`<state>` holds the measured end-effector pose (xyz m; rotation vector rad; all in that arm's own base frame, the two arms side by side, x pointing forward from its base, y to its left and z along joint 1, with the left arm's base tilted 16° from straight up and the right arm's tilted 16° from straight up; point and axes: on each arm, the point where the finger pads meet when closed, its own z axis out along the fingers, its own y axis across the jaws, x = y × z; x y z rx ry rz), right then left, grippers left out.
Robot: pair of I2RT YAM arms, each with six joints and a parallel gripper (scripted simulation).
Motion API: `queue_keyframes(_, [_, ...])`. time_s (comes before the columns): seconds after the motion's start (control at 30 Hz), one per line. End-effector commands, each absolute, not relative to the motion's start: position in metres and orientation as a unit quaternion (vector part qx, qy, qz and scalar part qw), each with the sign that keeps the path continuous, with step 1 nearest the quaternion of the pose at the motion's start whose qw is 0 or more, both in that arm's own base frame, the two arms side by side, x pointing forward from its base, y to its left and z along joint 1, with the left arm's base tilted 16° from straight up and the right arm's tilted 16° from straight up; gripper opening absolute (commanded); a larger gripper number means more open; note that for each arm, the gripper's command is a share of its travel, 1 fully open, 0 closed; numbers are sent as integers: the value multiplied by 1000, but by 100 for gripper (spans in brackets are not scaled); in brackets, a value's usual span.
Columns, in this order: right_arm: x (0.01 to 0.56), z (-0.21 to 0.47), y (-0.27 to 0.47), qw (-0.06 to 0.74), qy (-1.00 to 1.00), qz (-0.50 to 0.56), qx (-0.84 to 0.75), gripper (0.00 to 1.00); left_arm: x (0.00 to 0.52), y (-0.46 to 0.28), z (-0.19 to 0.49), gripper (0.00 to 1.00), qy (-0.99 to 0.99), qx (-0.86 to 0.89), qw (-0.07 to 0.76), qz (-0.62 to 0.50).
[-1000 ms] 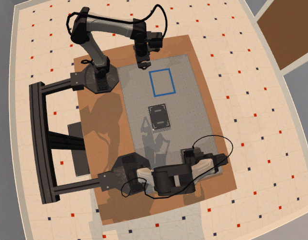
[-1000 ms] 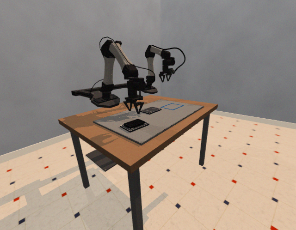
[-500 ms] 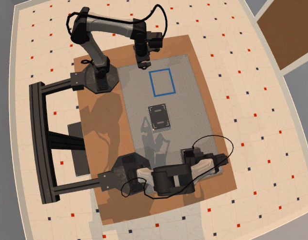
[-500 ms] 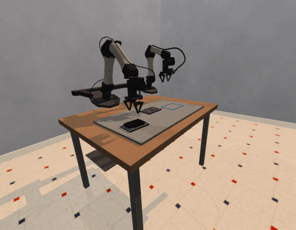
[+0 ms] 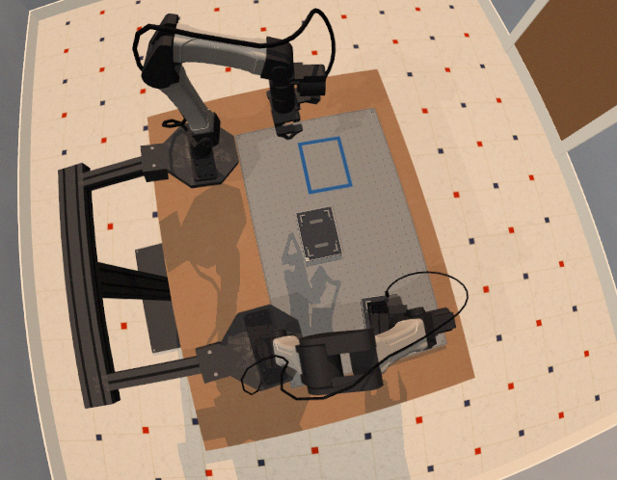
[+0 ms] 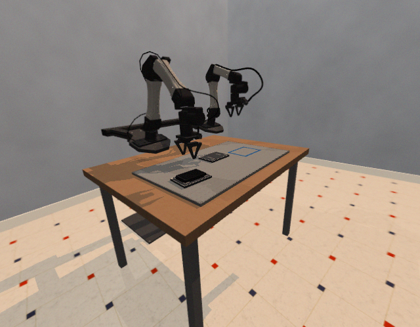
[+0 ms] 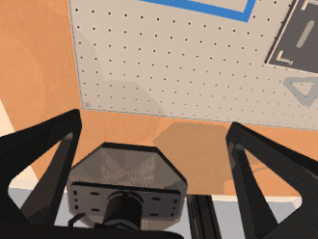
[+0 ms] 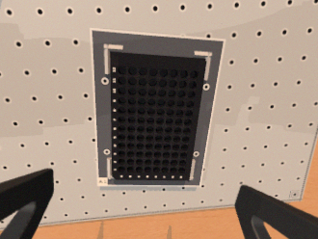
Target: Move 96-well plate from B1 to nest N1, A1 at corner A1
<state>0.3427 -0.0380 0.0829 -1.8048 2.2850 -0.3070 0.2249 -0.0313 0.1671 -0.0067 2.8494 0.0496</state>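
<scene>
The black 96-well plate (image 8: 154, 125) (image 6: 191, 174) lies in the right-hand nest N1 (image 8: 103, 120) (image 6: 185, 184), inside the pale corner locators, and looks flat. In the right wrist view its number column has 12 at the top, and its lower-left corner is beside the A1 label (image 8: 102, 181). The cut itself is hard to make out. My right gripper (image 6: 188, 155) (image 8: 149, 187) is open and empty, above and clear of the plate. My left gripper (image 5: 289, 135) (image 6: 234, 115) (image 7: 157, 123) is open and empty, high near the blue outline of B1 (image 5: 304, 168) (image 6: 237, 153) (image 7: 198, 10).
A second dark nest (image 5: 319, 233) (image 6: 213, 157) (image 7: 310, 55) with corner locators and two slots stands between B1 and N1, holding no plate. The grey perforated board (image 5: 272, 206) lies on the wooden table (image 5: 440, 306). The right arm partly hides N1 in the top view.
</scene>
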Motion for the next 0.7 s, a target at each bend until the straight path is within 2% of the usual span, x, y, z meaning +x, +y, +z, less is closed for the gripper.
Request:
queue_keyframes(0.0, [318,88,-38,108,817,-92,-559,100,225,-32,169,100,989,1,147,14])
queue_keyframes(0.67, [233,115,-31,127,946,-53,-293,100,225,-32,169,100,989,1,147,14])
